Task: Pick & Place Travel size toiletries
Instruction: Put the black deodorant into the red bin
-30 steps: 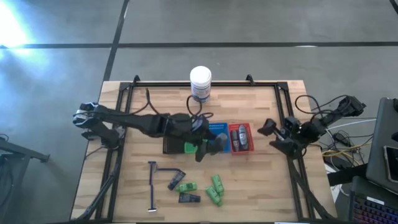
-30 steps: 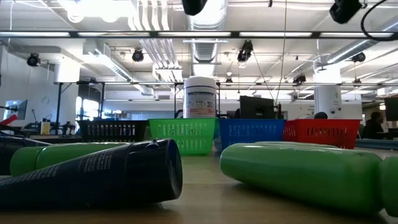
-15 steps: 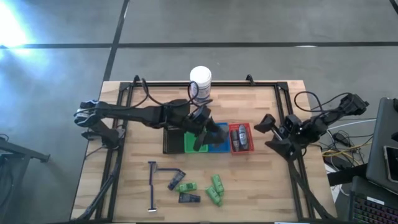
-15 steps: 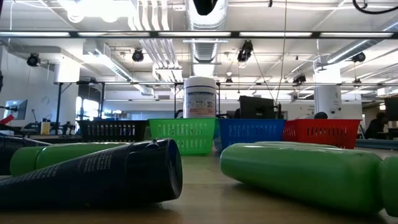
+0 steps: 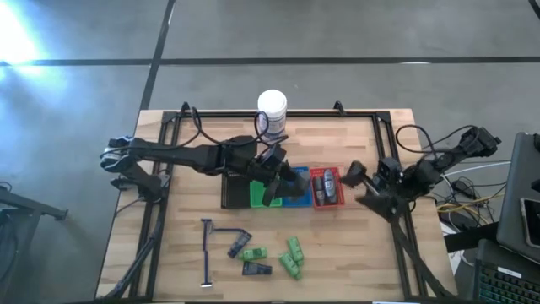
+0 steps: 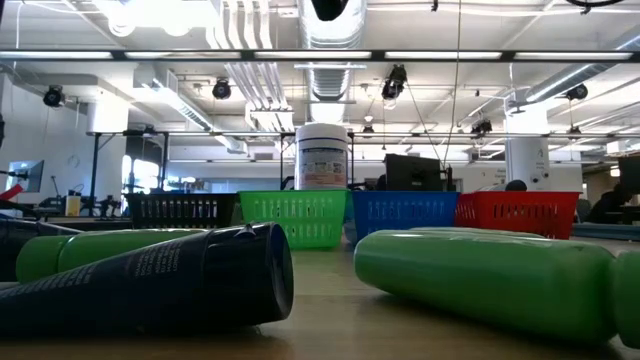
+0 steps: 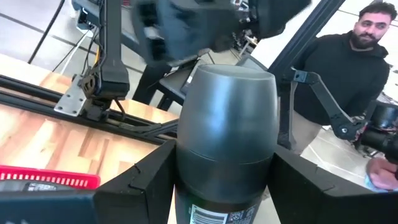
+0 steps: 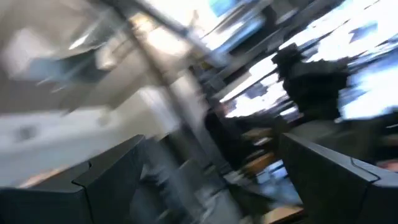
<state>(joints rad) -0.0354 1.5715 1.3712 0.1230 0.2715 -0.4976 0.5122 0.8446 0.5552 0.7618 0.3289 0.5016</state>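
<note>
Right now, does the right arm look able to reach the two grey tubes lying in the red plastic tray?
Probably yes. The right gripper is open and empty, just beside the red tray, and nothing stands between. The grey tubes lie uncovered; the left gripper, holding a dark tube, is over the green and blue trays.

From up here I see a pale wooden table (image 5: 354,253) with black rails. Four trays sit in a row: black (image 6: 180,209), green (image 6: 295,215), blue (image 6: 402,212) and red (image 6: 518,212), each with a meshed wall. Grey tubes (image 5: 325,186) lie in the red one. Behind them stands a white jar (image 5: 272,111) with a blue label. Nearer me lie bright green bottles (image 5: 291,256), small dark tubes (image 5: 256,268) with pale lettering, and thin blue sticks (image 5: 207,253). My left gripper (image 7: 224,180) is black and grips a dark grey tube (image 7: 227,130) with a white-and-green label at its foot. The right gripper (image 5: 353,175) is black too.
</note>
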